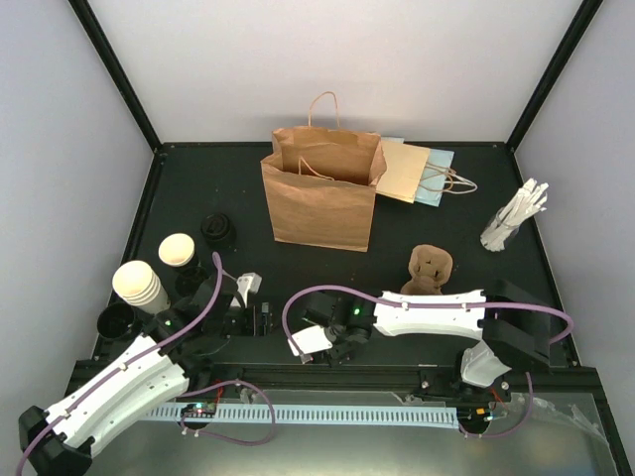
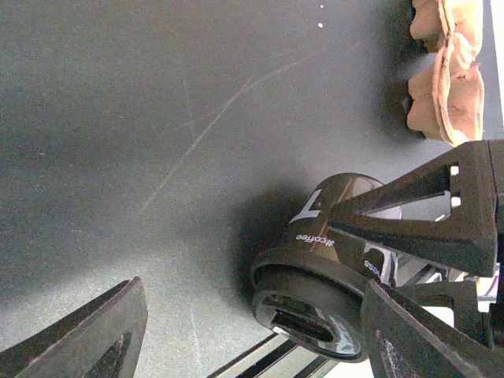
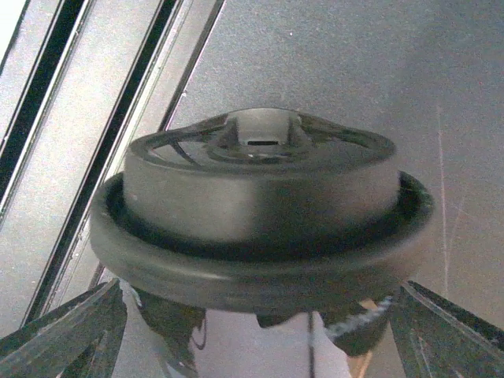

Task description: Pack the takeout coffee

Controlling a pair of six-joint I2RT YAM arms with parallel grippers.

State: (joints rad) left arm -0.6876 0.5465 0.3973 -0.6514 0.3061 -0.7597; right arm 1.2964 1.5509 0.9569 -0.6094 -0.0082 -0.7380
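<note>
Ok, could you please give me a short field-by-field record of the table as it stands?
lidded cup: black sleeve, black lid on, between the two grippers
left gripper: open, beside that cup
right gripper: jaws wide either side of it; grip unclear
second cup: unlidded, upright, left side
paper bag: standing open, rear centre
cup carrier: no cup in it

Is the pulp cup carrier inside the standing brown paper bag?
No, the cup carrier lies on the table to the right of the brown paper bag, apart from it.
</note>
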